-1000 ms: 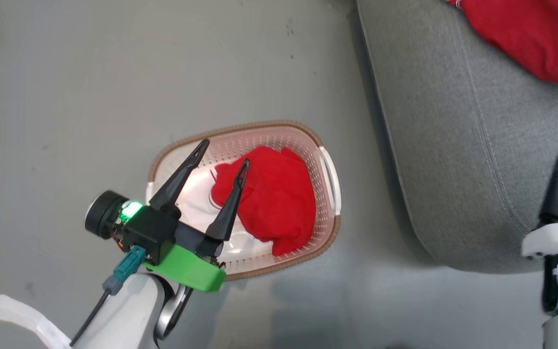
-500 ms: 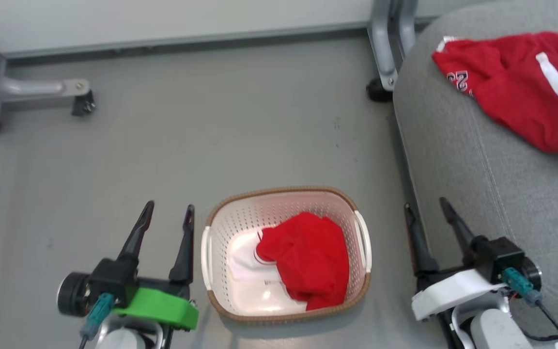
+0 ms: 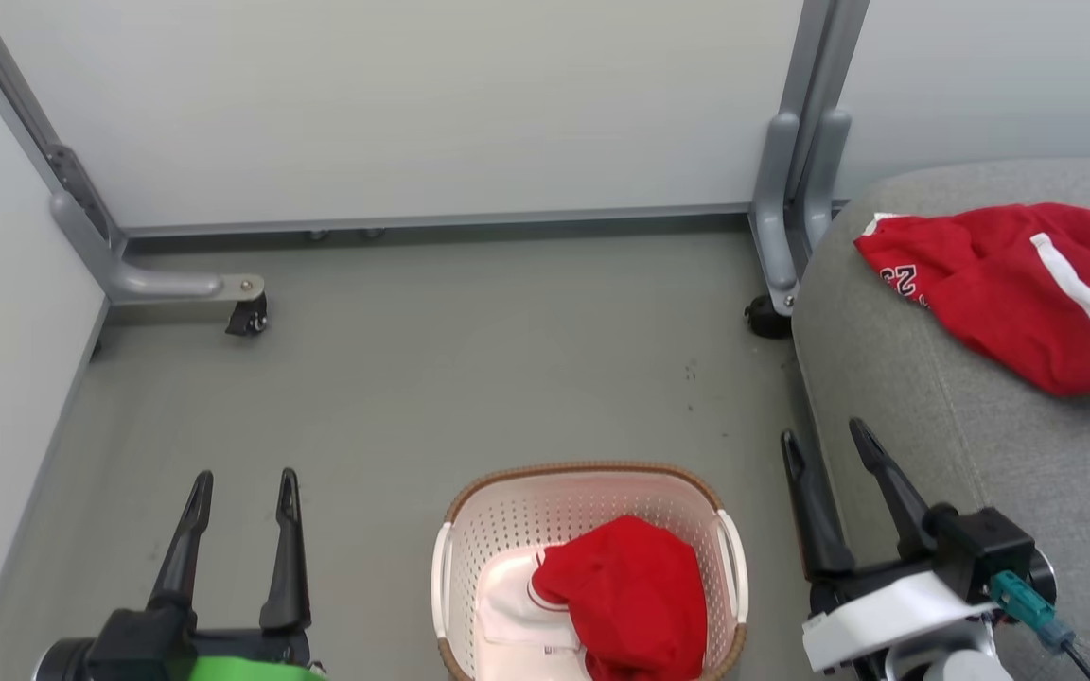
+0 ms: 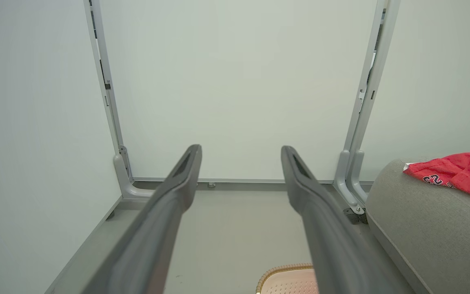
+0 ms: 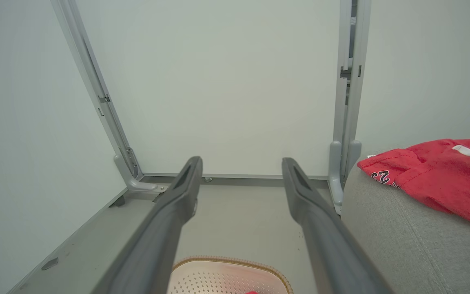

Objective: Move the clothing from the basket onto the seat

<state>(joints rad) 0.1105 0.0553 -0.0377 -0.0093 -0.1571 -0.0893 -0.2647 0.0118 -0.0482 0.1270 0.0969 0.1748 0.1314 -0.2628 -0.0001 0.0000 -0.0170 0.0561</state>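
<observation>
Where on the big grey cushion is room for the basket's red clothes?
The near part of the grey fabric seat is bare, between its rounded edge and the red white-striped garment lying farther back. The cream perforated basket holds a red garment.

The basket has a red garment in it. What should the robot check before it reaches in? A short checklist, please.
1. The left gripper is open and empty: ok.
2. The right gripper is open and empty: ok.
3. The basket stands upright on the floor, between the two grippers: ok.
4. The red garment lies on top with nothing covering it: ok.
5. Whether the white fabric beside it is a separate piece or part of the same garment: cannot tell.
6. The seat has bare room next to the printed garment lying on it: ok.
</observation>
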